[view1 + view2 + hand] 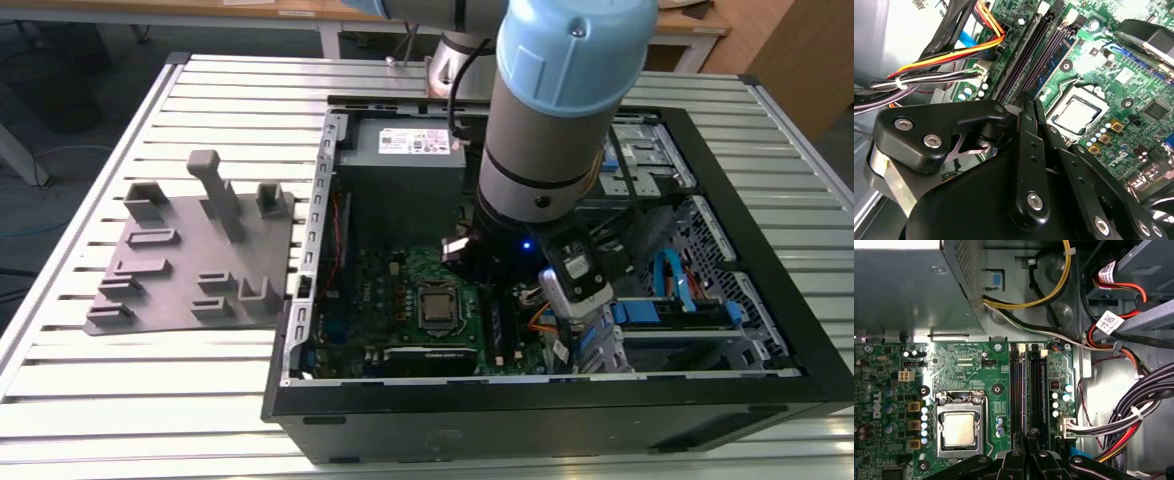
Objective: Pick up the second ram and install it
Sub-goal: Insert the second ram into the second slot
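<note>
Second wrist view puts the gripper (1029,107) low over the memory slots (1026,55) of the motherboard (1124,75), its fingers (1026,150) drawn together, with no gap to be seen between them. A dark blue-green stick, which I take for the second ram (1054,57), stands on edge in the slot bank on the side toward the processor socket (1074,112), running up to the fingertips. Whether the fingers grip its end or merely press on it, I cannot tell. By that, the pick-up looks done and the seating is in hand or nearly finished; the slot clips are too hidden to judge as latched.

From the exterior view, the arm (547,120) reaches down into the open computer case (534,400) on the bench (134,400), with the grey tray (187,250) well apart. Bundled cables (1124,415) lie just beside the slots, the closest hindrance.
</note>
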### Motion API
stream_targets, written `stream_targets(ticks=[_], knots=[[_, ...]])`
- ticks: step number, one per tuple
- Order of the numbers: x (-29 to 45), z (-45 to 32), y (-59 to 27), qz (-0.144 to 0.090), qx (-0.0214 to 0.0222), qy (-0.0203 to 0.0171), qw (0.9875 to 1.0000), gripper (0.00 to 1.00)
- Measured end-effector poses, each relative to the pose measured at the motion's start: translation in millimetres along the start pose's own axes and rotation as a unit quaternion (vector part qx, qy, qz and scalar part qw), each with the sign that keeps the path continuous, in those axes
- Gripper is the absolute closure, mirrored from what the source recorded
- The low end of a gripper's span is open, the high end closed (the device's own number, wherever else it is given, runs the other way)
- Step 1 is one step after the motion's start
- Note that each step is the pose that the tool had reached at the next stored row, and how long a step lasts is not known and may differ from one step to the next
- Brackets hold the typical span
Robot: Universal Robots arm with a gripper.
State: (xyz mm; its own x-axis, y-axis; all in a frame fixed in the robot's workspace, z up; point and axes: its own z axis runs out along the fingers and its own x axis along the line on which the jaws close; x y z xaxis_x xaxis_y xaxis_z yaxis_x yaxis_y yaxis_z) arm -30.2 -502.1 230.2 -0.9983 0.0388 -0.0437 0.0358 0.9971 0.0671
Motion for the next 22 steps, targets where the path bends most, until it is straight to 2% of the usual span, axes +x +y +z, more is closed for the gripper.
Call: stream_targets(ticks=[4, 5, 14, 22], knots=[[0.0, 0.1, -0.2, 0.000, 0.0105, -0.0004, 0.9999, 0.89], [0.0, 0.2, -0.2, -0.001, 0.0116, -0.0004, 0.9999, 0.89], [0.2, 3.0, -0.5, -0.001, 0.0137, -0.0004, 0.9999, 0.89], [0.3, 5.1, 0.0, -0.005, 0.0136, -0.0003, 0.9999, 0.89]])
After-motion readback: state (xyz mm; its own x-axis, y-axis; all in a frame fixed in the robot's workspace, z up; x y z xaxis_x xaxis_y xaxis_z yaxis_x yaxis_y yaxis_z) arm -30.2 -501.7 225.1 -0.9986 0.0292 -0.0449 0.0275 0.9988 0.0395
